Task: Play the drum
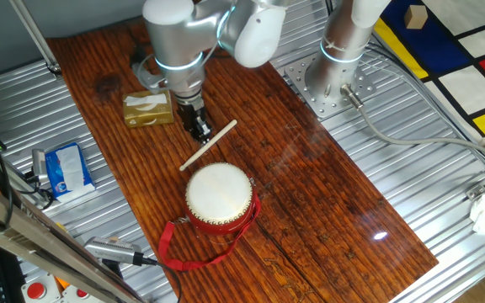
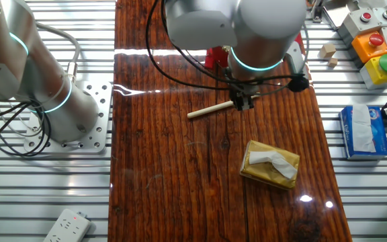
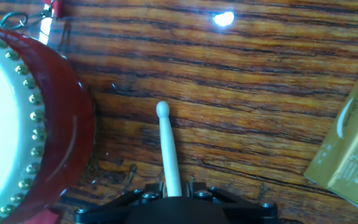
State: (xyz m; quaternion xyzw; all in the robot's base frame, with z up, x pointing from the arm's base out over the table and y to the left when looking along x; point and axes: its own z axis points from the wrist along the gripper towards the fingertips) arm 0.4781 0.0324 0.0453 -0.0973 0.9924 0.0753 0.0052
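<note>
The drum (image 1: pixel 217 194) stands on the wooden table, cream skin up, its red ribbon strap (image 1: pixel 179 248) trailing to the front left. In the hand view its studded red rim (image 3: pixel 39 124) fills the left side. In the other fixed view only a red bit (image 2: pixel 213 57) shows behind the arm. A thin pale wooden stick (image 1: pixel 213 141) lies low over the table just behind the drum. My gripper (image 1: pixel 199 131) is down at the stick. In the hand view the stick (image 3: pixel 168 149) runs out from between the jaws, which press close on both its sides.
A gold tissue box (image 1: pixel 148 109) sits just left of the gripper, also seen in the other fixed view (image 2: pixel 269 165) and the hand view (image 3: pixel 353 155). A blue tissue pack (image 1: pixel 64 168) lies off the table's left edge. A second arm's base (image 1: pixel 335 76) stands at the back.
</note>
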